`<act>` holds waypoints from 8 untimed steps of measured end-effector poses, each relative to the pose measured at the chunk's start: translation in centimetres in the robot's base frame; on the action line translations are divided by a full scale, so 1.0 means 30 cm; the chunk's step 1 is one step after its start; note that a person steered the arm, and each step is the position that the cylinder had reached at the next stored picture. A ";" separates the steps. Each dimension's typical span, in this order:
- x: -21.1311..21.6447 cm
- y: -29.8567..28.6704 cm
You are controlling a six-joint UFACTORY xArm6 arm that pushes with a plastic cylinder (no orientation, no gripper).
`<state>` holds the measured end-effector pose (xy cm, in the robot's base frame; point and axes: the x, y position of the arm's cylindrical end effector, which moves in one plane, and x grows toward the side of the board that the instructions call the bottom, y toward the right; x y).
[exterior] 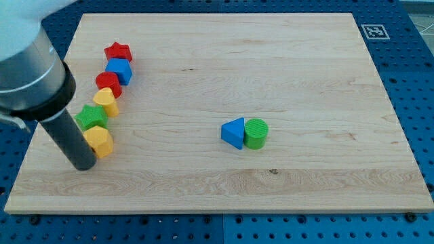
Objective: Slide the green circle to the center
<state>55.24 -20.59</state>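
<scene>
One green circle (256, 133) near the middle of the wooden surface (305, 74), touching one blue triangle (233, 132) on its left. Far left: six blocks in a row, two red, one blue, two yellow, one green. No pincer, just my tip (83, 165), beside the lowest yellow block (100, 141).

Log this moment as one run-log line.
tip view's left, beside yellow block | green circle near center, touching blue triangle | tip far from circle | status: no contact
</scene>
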 end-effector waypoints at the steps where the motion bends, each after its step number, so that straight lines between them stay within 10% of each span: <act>1: -0.002 -0.018; 8: 0.082 0.899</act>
<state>57.70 6.37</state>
